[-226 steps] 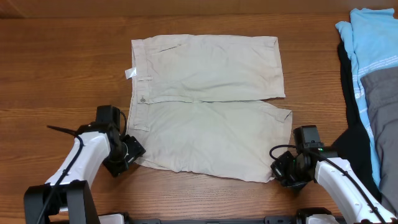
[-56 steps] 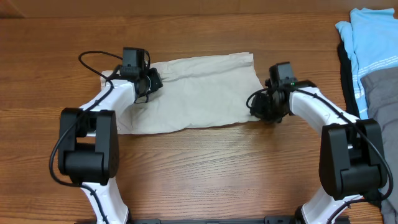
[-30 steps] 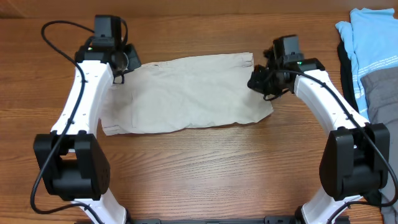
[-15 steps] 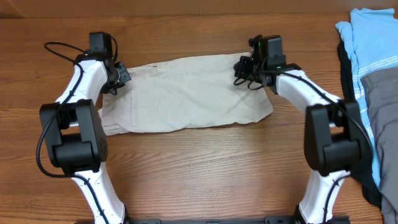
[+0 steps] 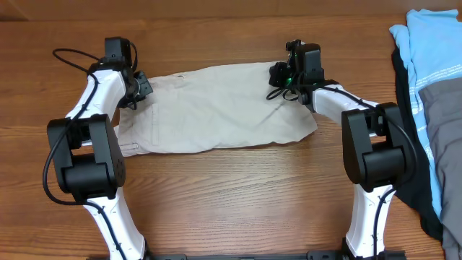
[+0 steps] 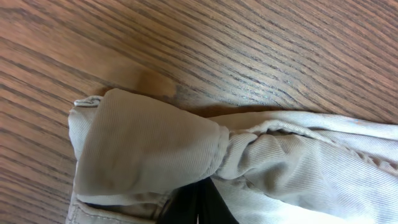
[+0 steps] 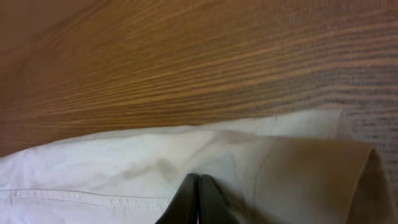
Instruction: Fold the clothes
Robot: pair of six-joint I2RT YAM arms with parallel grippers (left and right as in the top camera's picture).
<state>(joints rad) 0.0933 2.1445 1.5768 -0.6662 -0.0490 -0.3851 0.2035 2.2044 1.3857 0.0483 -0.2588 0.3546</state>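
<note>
The beige shorts (image 5: pixel 216 108) lie on the wooden table, folded in half into a long strip. My left gripper (image 5: pixel 137 87) sits at the strip's top left corner, by the waistband. In the left wrist view it (image 6: pixel 198 208) is shut on the shorts (image 6: pixel 149 149), and the cloth bunches up around its black fingertips. My right gripper (image 5: pixel 278 76) is at the top right corner. The right wrist view shows it (image 7: pixel 198 199) shut, pinching the hem of the shorts (image 7: pixel 124 168), with a raised fold of cloth to its right.
A pile of other garments lies at the table's right edge: a light blue striped one (image 5: pixel 433 50), a grey one (image 5: pixel 444 108) and a black one (image 5: pixel 408 144). Bare wood (image 5: pixel 231 195) lies in front of the shorts. Both arms reach up along the sides.
Over the last second the left gripper came down onto the top left corner and the right gripper slid left to the top right corner. The folded shorts kept their shape.
</note>
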